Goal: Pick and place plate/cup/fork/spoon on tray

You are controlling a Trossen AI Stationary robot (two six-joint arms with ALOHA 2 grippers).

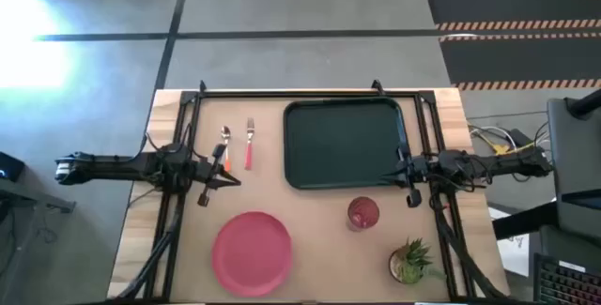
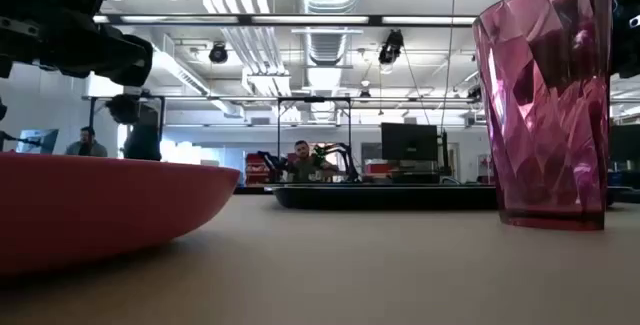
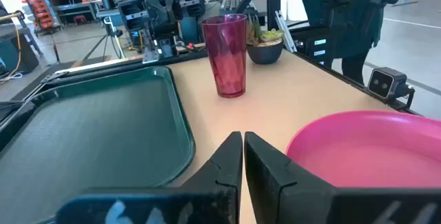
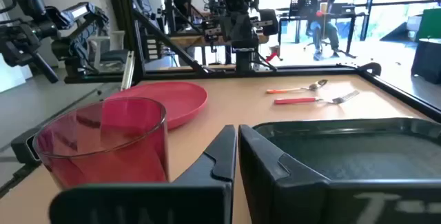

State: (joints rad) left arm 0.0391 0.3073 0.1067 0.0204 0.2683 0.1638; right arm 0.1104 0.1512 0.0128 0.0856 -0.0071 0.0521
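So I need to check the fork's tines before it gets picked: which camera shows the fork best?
The right wrist view: the fork lies in plain sight beside the spoon, tines visible. The high view shows the fork whole but tiny, between spoon and tray. The low and left wrist views do not show it.

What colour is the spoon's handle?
Orange; the spoon shows it best in the right wrist view.

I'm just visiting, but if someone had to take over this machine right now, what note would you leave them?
Left gripper: shut, empty, near the spoon and fork.
Right gripper: shut, empty, at the tray's right edge.
Tray: empty.
Plate: on the table, front left.
Cup: upright, in front of the tray.
Done: nothing.
Left: all four items go onto the tray.
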